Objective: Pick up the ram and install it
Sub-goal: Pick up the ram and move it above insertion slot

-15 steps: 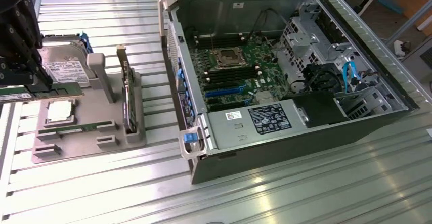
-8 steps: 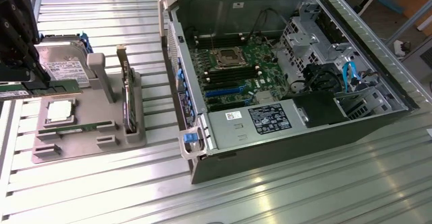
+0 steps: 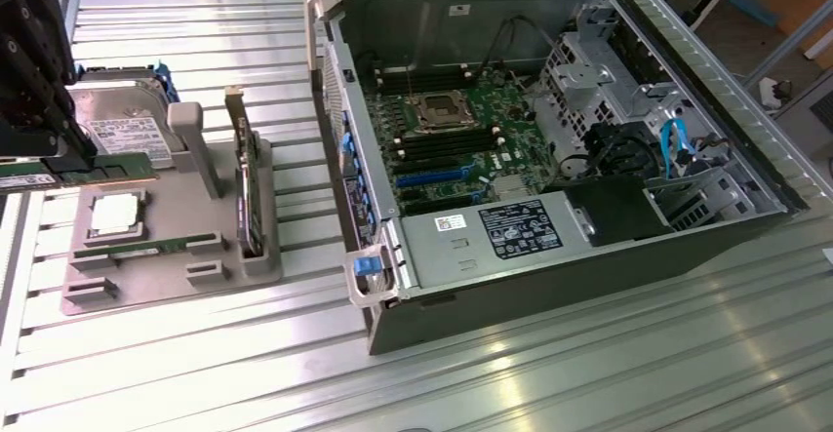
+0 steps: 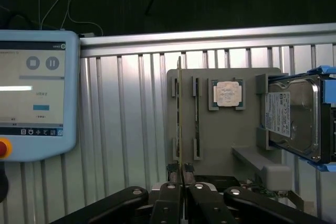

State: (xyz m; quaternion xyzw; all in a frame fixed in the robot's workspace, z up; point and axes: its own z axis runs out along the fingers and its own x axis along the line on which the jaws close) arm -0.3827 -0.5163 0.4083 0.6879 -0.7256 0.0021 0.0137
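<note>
**Figure. Ram raised over the holder, beside the open case.**

*Edges and open room.* The grey holder tray (image 3: pixel 170 276) lay on the ribbed metal table (image 3: pixel 521 383) at the exterior view's left. The open-sided computer case (image 3: pixel 547 300) lay at that view's right, with its motherboard (image 3: pixel 456 149) facing up inside a raised rim. A narrow strip of bare table separated tray and case, and a wider bare stretch ran in front of the case. In the wrist view the table ended at a rail (image 4: pixel 210 43), near a teach pendant (image 4: pixel 37 93).

*Gripper.* The gripper (image 4: pixel 181 170) was closed, pinching the ram (image 4: pixel 180 119), which the wrist view showed edge-on as a thin line. In the exterior view the ram (image 3: pixel 98 169) hung level above the tray, clear of it, near the hard drive (image 3: pixel 124 125). A second ram stick (image 3: pixel 143 247) lay in its tray slot beside the processor (image 3: pixel 115 213). The expansion card (image 3: pixel 241 169) stood upright along the tray's case-side edge.

*Hidden or cut off.* The dark arm (image 3: pixel 29 71) ran out of frame at the exterior view's left and covered the contact between fingers and ram. The labels on the parts were unreadable.
</note>
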